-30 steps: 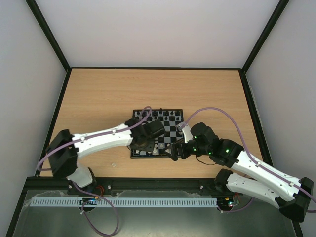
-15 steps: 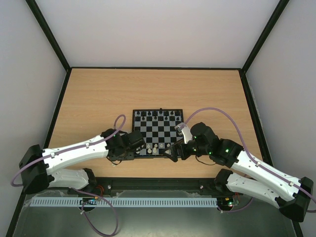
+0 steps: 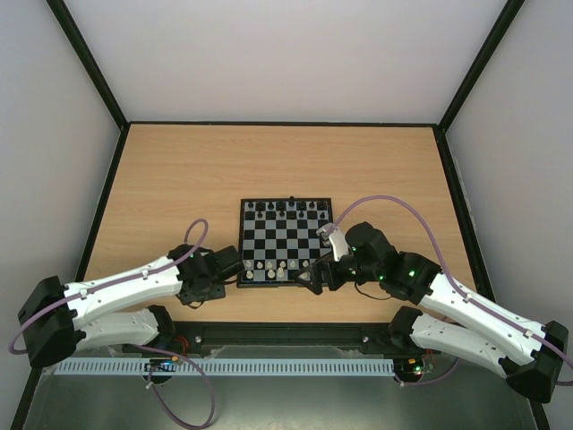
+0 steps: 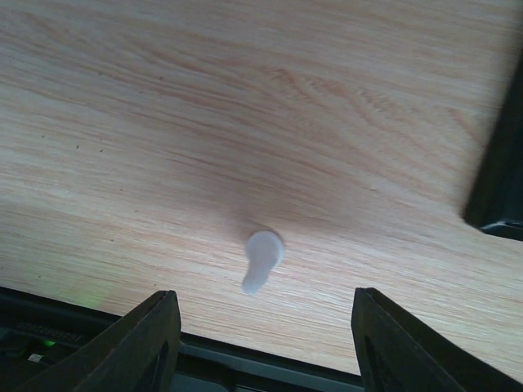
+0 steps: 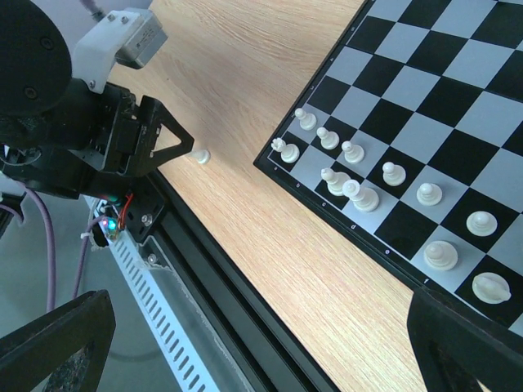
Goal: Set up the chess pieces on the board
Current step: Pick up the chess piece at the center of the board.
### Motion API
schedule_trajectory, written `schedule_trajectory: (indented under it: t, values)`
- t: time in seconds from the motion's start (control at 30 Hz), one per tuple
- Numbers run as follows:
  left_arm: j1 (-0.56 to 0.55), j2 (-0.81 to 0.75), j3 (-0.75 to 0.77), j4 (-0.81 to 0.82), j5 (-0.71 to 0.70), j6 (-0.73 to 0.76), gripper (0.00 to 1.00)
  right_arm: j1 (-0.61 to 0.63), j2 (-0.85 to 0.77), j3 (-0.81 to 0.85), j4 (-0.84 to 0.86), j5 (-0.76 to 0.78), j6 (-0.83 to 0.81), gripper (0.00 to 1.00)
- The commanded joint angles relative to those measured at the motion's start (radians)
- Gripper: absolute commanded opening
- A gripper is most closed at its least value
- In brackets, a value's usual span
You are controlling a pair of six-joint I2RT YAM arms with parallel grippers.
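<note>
Jaws gape on the left gripper (image 4: 265, 339), low over a white piece (image 4: 261, 260), perhaps a pawn.

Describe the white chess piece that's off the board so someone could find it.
Start at the board and move off its near left corner onto the wooden table. There, just ahead of the open left gripper, sits one small white piece, alone on bare wood while the others stand on squares.

Corner of board (image 5: 425, 90), cream-white chess pieces (image 5: 365, 197) along its edge, lone piece (image 5: 200, 155) on table (image 5: 245, 73) by left arm (image 5: 41, 73)
</note>
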Motion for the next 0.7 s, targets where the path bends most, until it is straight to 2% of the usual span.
schedule_trajectory:
  t: [0.0,0.33,0.47,0.67]
  values:
    - [0.016,-0.022,-0.048,0.009,0.022,-0.006,0.61,-0.001,-0.006,-0.01,0.012,-0.023,-0.014,0.99]
    - [0.057,-0.012,-0.136,0.113,0.073,0.061,0.53,-0.001,-0.005,-0.012,0.012,-0.016,-0.01,0.98]
    - [0.064,0.0,-0.147,0.151,0.085,0.083,0.42,-0.001,-0.004,-0.012,0.01,-0.014,-0.011,0.99]
    - [0.066,0.024,-0.145,0.178,0.094,0.103,0.19,-0.002,-0.004,-0.014,0.01,-0.009,-0.01,0.99]
